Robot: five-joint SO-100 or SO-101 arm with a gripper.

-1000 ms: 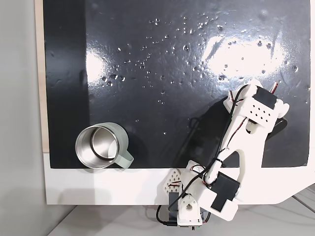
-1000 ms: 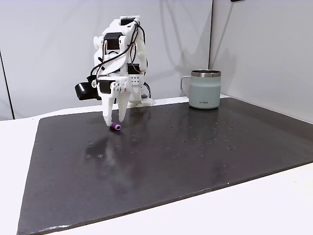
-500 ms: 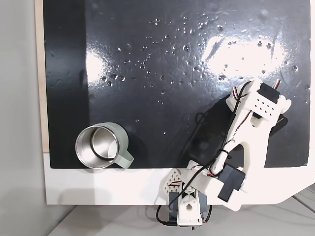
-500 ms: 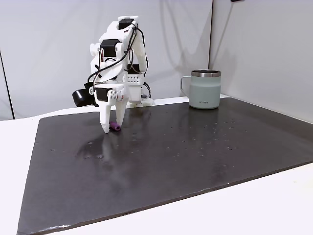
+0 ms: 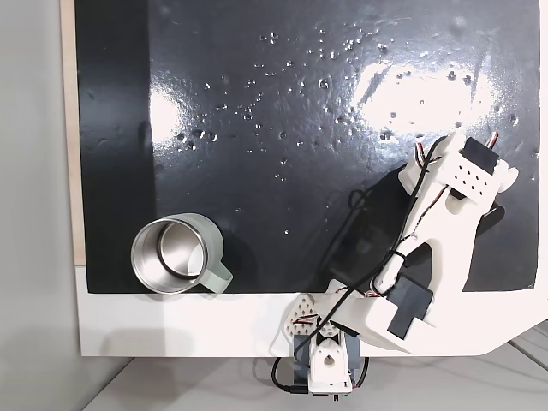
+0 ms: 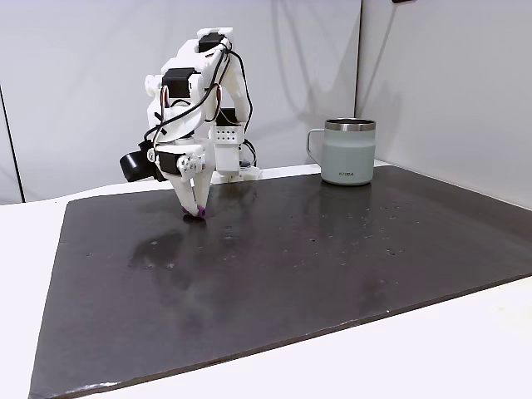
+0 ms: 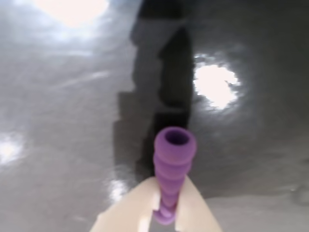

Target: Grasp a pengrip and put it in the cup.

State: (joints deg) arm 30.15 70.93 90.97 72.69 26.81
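The purple pengrip (image 7: pixel 174 162) is pinched between my two pale fingertips (image 7: pixel 126 212) in the wrist view, its open end pointing away over the dark mat. In a fixed view from the side, my gripper (image 6: pixel 196 211) points down at the mat's far left, shut on the pengrip (image 6: pixel 199 215), which touches or nearly touches the mat. The cup (image 6: pixel 347 152) stands upright far to the right at the back, handle to the left. Seen from above in a fixed view, the cup (image 5: pixel 175 255) sits at the lower left and my arm's wrist (image 5: pixel 462 184) covers the gripper at the right.
The black mat (image 5: pixel 282 94) covers most of the white table (image 5: pixel 188 330) and carries small shiny specks. The arm's base (image 5: pixel 330 368) with looping cables stands at the bottom edge. A grey wall (image 6: pixel 83 75) rises behind the mat.
The fingers, open around the pengrip a second ago, have shut on it. The wrist shifted a little towards the mat's edge while doing so. The cup has not moved.
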